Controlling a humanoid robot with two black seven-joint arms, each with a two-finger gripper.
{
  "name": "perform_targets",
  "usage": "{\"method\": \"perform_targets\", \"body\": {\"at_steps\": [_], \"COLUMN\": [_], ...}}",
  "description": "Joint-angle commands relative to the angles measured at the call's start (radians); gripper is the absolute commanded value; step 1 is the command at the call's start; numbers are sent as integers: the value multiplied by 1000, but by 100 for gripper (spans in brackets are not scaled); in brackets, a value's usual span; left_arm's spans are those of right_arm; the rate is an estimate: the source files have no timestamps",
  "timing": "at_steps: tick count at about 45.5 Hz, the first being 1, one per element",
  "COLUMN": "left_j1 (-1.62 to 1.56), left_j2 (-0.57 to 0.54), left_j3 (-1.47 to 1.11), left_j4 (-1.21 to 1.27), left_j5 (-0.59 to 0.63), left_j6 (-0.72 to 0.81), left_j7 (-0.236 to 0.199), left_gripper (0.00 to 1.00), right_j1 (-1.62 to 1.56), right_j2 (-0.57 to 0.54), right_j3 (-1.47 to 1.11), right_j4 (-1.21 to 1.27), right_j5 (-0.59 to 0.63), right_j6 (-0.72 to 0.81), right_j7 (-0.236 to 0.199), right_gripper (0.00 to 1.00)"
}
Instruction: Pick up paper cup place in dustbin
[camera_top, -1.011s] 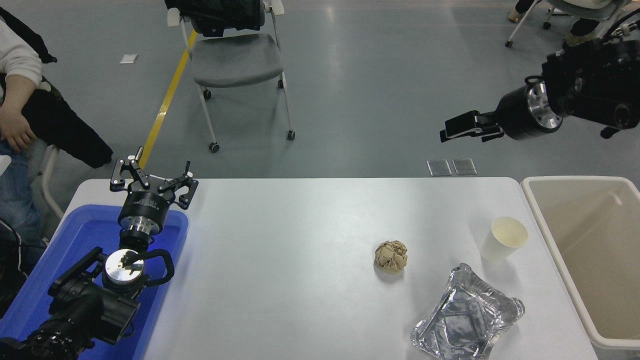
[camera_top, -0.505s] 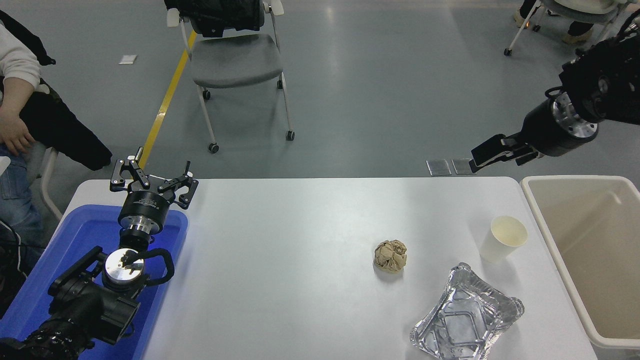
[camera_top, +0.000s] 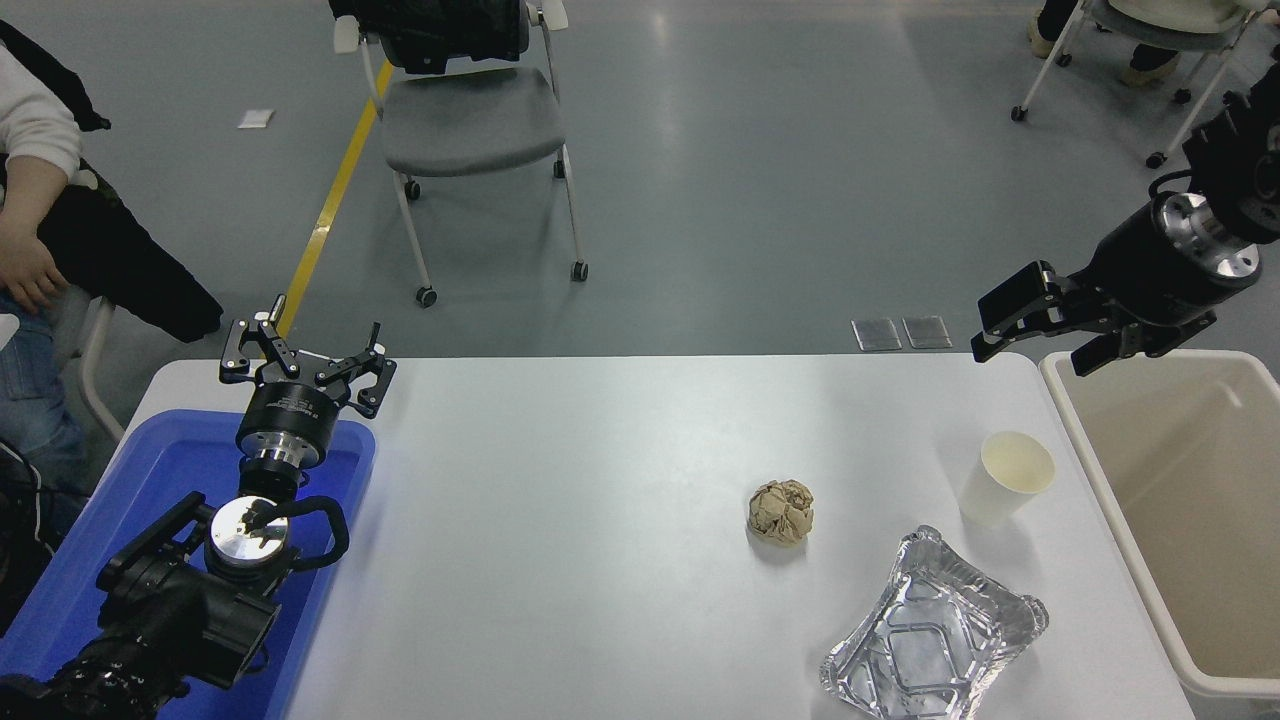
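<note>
The paper cup (camera_top: 1006, 478) stands upright on the white table near its right edge, white outside and cream inside. Just right of it, off the table's end, sits the large beige dustbin (camera_top: 1108, 490). My right gripper (camera_top: 1032, 346) hangs open in the air over the table's far right corner, above and behind the cup, apart from it, with nothing between its fingers. My left gripper (camera_top: 305, 362) is parked open over the far end of the blue tray at the lower left.
A crumpled brown paper ball (camera_top: 781, 511) lies left of the cup. A crinkled silver foil tray (camera_top: 932, 645) sits in front of the cup. A blue tray (camera_top: 150, 480) holds the table's left end. A seated person (camera_top: 30, 200) is at the far left; a grey chair (camera_top: 470, 120) stands beyond the table.
My right arm has swung right from high above the floor toward the table's far right corner. Its fingers now stand spread apart. The left arm and the objects have not moved.
</note>
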Motion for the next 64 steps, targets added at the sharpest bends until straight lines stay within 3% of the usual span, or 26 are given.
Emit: {"method": "perform_targets", "body": {"at_steps": [1,32,64], "left_j1": [-1,1,-1], "left_j2": [0,0,-1], "left_j3": [0,0,0], "left_j4": [0,0,0], "left_j5": [0,0,0], "left_j6": [0,1,0], "left_j7": [0,0,0], "left_gripper": [99,99,99], "right_j1": [5,-177,-739], "right_j2": [-18,43,28], "right_j3": [-19,-4,40], "right_j4": [3,-130,-538], "right_j5": [12,13,33], "right_j6": [18,-8,-321], "right_j7": [-2,-2,-2], "right_gripper": [100,100,100]}}
